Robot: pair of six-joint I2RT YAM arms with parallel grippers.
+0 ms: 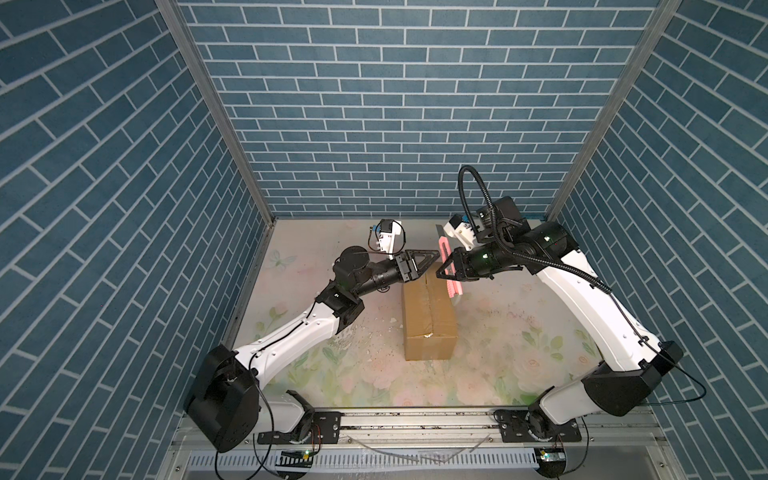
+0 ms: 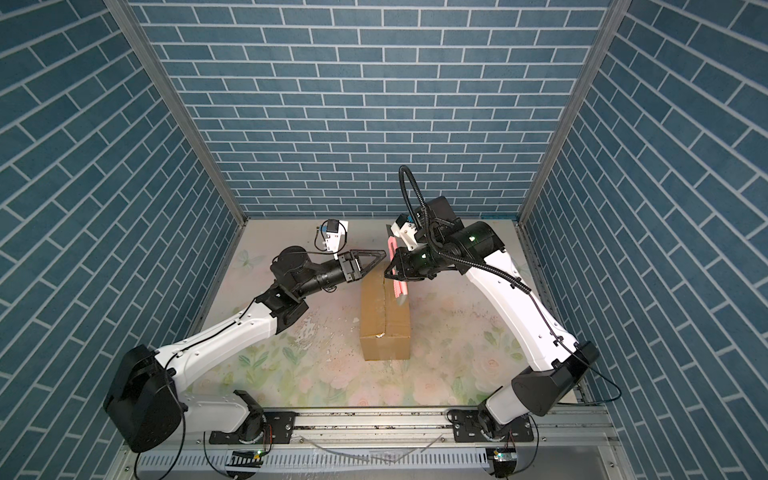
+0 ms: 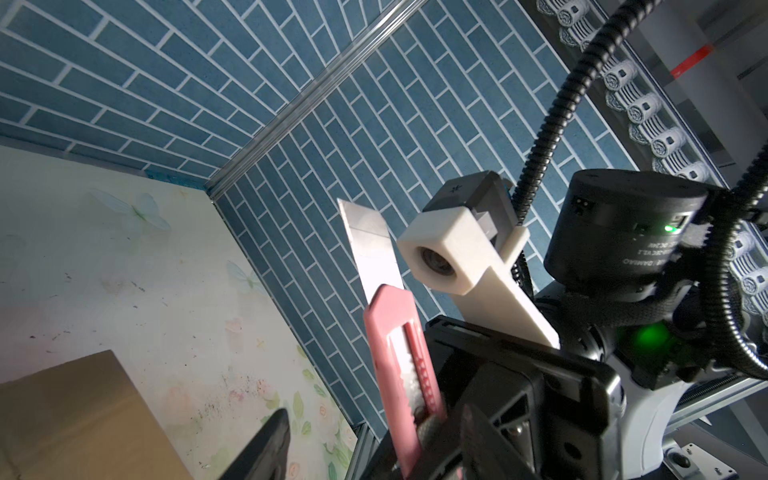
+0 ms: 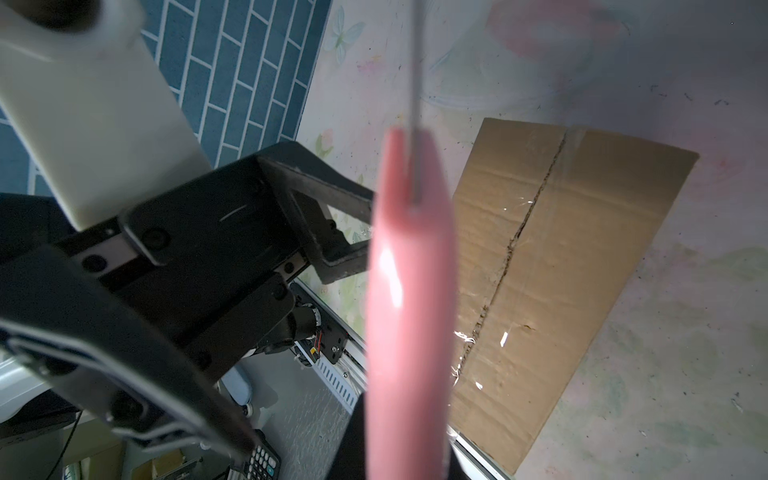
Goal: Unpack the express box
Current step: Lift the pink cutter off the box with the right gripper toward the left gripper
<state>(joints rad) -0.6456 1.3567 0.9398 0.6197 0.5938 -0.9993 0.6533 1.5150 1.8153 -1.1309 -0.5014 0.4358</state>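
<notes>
- Blue brick-patterned walls [image 1: 395, 104] close in three sides of a table [image 1: 519, 332] covered in a pale sheet printed with flowers and butterflies.
- The express box [image 1: 430, 324] [image 2: 384, 328], a plain brown oblong corrugated cardboard carton, sits near the middle of the table. Its long side runs from the front rail towards the back wall.
- Its top flaps lie shut. In the right wrist view the lengthwise seam [image 4: 523, 232] shows as a dark, ragged line under shiny clear tape.
- The right claw [image 1: 449, 270] [image 2: 395, 272] is clamped on a pink plastic utility knife [image 1: 452, 284] [image 3: 399, 353] [image 4: 409, 291], gripping it partway along the handle.
- The knife's grey metal blade [image 3: 372, 245] is slid out and points up and towards the back wall.
- The butt of the handle hangs over the far right corner of the box. Whether it touches the cardboard is hard to tell.
- The left claw [image 1: 434, 255] [image 2: 382, 253] hovers over the far end of the box, just beside the knife, its tip pointing at the right claw.
- In the left wrist view the left claw's jaws stand apart. One black finger [image 3: 266, 444] is clear of the pink handle, which lies in the gap.
- Small white scraps [image 1: 349, 340] lie scattered on the table to the left of the box.
</notes>
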